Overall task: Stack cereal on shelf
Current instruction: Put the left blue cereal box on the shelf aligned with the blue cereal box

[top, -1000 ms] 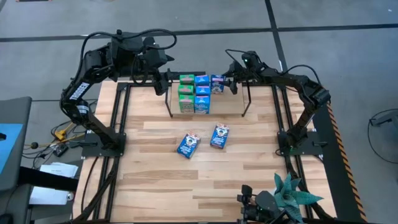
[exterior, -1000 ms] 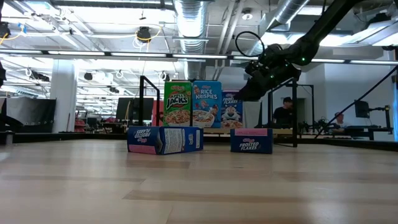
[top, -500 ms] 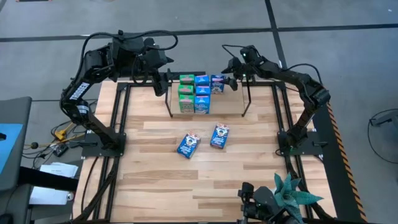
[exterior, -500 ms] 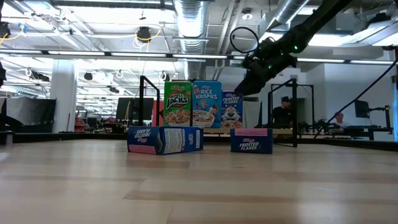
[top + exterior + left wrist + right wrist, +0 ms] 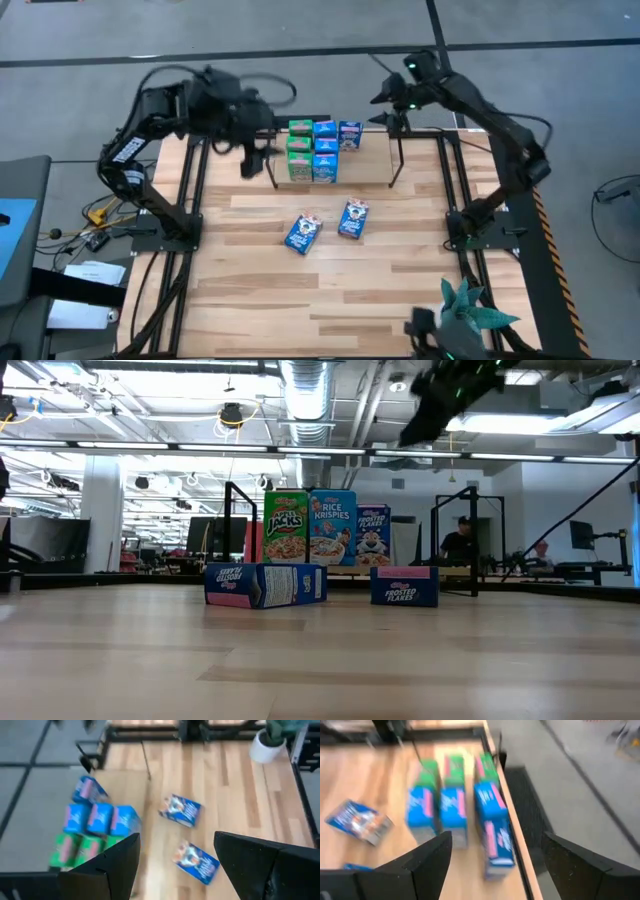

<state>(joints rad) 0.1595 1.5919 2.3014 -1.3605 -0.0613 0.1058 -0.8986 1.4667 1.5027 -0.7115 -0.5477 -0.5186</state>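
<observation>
Flanking shelf (image 5: 330,182) edges, claws apart

Shelf (image 5: 362,168) sits at the table's (image 5: 250,290) far edge, centred. Upright boxes (image 5: 313,150) stand on it in rows, packed toward its left; one box (image 5: 350,134) stands alone at the back right. Two loose boxes (image 5: 302,232) (image 5: 353,219) lie flat mid-table, in front of the shelf, side by side, apart. Plant (image 5: 472,312) at the near right corner. Left arm left of the shelf, right arm above its back right.

Green, light blue and dark blue cereal boxes (image 5: 322,150); pale wooden shelf (image 5: 360,165).
</observation>
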